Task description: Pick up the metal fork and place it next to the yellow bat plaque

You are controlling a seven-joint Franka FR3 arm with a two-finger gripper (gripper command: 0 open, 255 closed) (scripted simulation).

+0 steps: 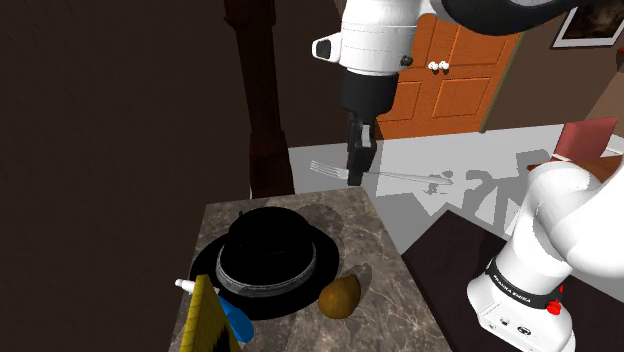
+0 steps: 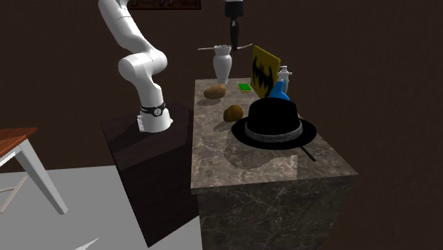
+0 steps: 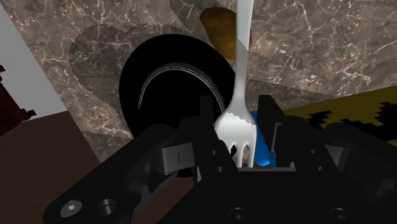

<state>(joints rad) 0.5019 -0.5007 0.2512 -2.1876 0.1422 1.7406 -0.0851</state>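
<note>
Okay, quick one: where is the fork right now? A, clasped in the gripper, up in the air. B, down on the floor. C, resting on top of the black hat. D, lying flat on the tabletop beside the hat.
A: the silver fork is clasped between the fingers of the gripper, and the second exterior view shows it held above the tabletop, clear of the black hat.

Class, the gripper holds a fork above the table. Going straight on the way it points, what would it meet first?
Probably the brown, roundish fruit or potato, seen beyond the fork, beside the black hat. Depth is unclear, so this is only a judgement.
</note>
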